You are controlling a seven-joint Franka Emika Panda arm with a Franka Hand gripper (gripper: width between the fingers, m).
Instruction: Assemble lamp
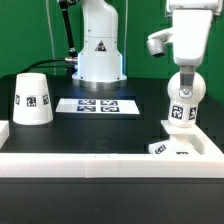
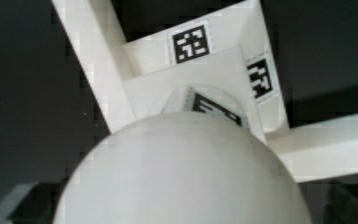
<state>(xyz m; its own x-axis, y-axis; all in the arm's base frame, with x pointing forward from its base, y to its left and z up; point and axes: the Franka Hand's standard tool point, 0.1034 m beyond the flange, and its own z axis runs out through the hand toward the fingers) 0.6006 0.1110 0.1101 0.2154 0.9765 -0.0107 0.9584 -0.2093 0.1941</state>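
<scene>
The end effector (image 1: 184,75) hangs with its jaws spread wide directly over the ball of the lamp bulb (image 1: 185,93), and no grip on it shows. The bulb stands upright on its tagged stem above the blocky base (image 1: 167,148), which sits in the corner of the white border wall (image 1: 100,162) at the exterior view's right. The cone shade (image 1: 33,98) rests alone on the dark surface (image 1: 110,130) at the exterior view's left, well apart, with the marker board (image 1: 97,105) between them.
</scene>
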